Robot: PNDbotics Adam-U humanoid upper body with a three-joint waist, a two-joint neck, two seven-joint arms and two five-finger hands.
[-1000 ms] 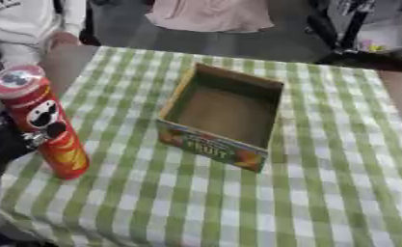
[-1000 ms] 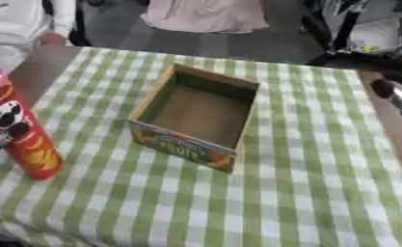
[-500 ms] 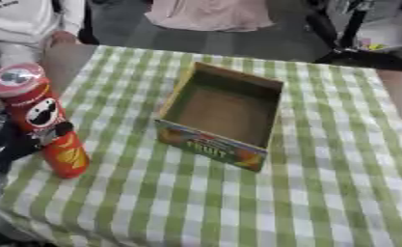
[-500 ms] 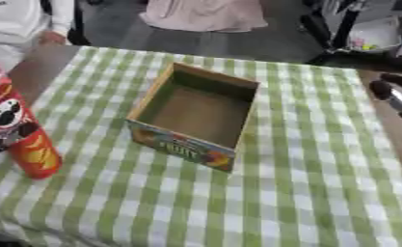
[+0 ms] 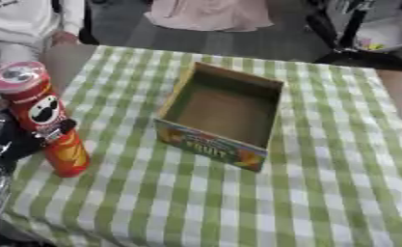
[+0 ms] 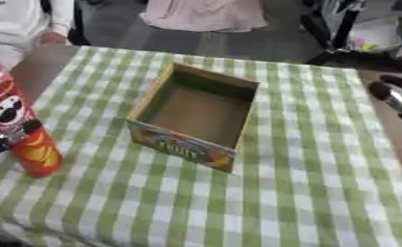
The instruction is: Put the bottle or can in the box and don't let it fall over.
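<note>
Can [image 5: 44, 118]: upright on the counter [image 5: 204, 198], left of the empty box [image 5: 225, 116].
Left robot hand [image 5: 31, 140]: fingers curled round the can's middle.
Right robot hand [image 6: 394, 96]: far right edge, state unclear.
Advice: lift straight, lower upright into the box.

Green-and-white checked tablecloth [image 5: 322, 193] covers table, lying askew. Pink garment [image 5: 208, 14] hangs beyond far edge. Person in white top [image 5: 22, 21] at far left corner (hand near cloth edge). Dark stand [image 6: 339, 34] at far right.
</note>
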